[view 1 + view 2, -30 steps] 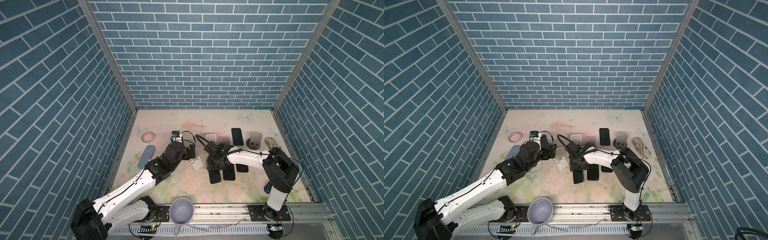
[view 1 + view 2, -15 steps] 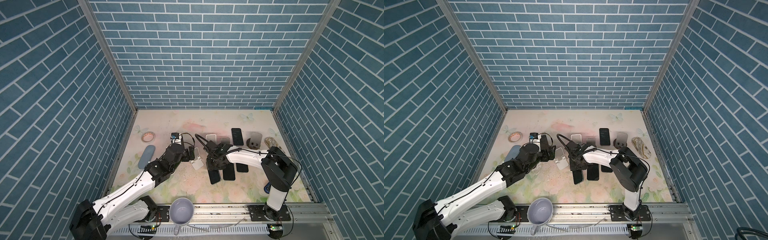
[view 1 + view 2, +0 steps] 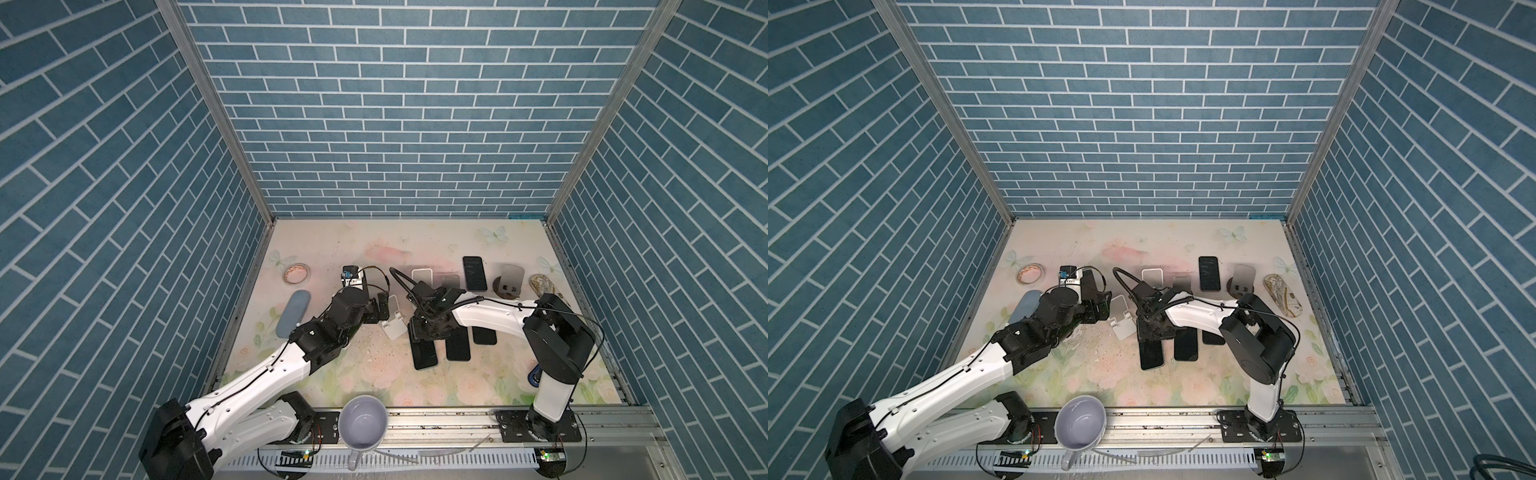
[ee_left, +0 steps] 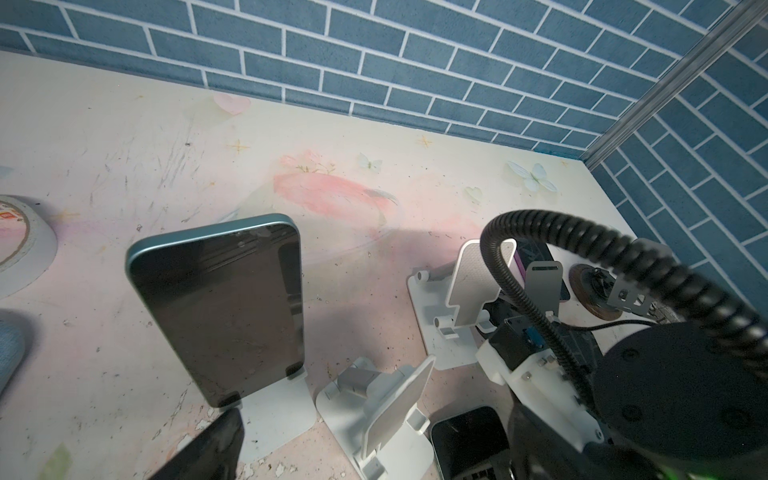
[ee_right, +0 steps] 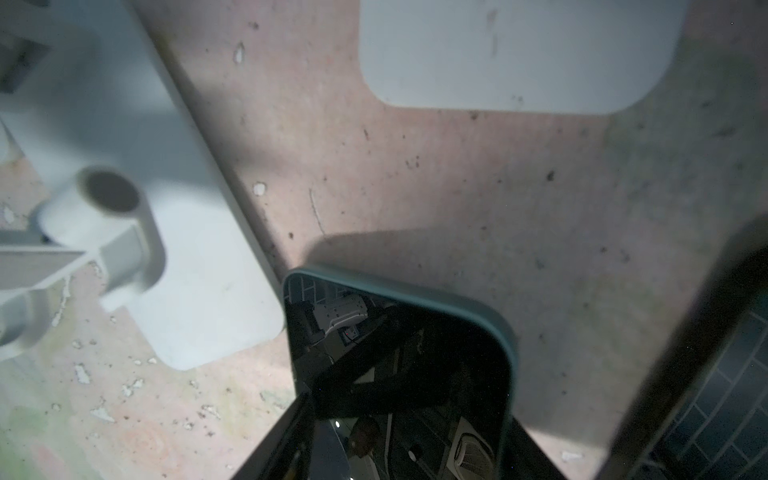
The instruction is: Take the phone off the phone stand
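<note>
Little has moved; teal-rimmed dark phone [image 4: 224, 311] leans on white stand [image 4: 282, 411].

The left gripper [image 3: 376, 309] hangs with jaws apart just beside a white plastic folding phone stand [image 3: 393, 323]. The right gripper [image 3: 429, 326] is clamped on the far end of a black slab phone [image 3: 424, 353]. Two more black phones [image 3: 457, 344] lie flat beside it on the pale flowered tabletop [image 3: 374, 249].
</note>
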Controlling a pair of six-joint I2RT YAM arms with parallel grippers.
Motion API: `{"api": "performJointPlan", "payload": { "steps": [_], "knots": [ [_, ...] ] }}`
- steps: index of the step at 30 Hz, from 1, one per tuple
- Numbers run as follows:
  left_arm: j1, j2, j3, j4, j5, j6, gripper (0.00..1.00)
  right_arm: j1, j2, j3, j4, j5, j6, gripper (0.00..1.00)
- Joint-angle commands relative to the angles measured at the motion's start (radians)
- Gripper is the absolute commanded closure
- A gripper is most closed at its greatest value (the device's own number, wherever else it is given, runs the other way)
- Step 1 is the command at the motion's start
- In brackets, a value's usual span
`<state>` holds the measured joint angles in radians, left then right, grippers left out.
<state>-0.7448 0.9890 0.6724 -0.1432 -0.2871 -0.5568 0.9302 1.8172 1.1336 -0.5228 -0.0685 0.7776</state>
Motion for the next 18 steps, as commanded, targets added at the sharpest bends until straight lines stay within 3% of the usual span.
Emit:
{"api": "performJointPlan", "payload": {
  "steps": [1, 7, 12, 18],
  "knots": [
    [-0.004, -0.002, 0.0, 0.005, 0.003, 0.008, 0.0, -0.001, -0.01, -0.057, -0.068, 0.031, 0.023, 0.36],
    [-0.009, 0.059, 0.086, -0.147, -0.048, -0.045, 0.0, -0.001, -0.054, -0.073, -0.076, 0.102, 0.01, 0.33],
    [-0.074, 0.145, 0.19, -0.318, -0.176, -0.106, 0.0, -0.001, -0.087, -0.062, -0.067, 0.137, -0.023, 0.33],
    [-0.131, 0.213, 0.258, -0.431, -0.263, -0.279, 0.0, -0.005, -0.174, -0.056, -0.062, 0.227, -0.08, 0.33]
  ]
}}
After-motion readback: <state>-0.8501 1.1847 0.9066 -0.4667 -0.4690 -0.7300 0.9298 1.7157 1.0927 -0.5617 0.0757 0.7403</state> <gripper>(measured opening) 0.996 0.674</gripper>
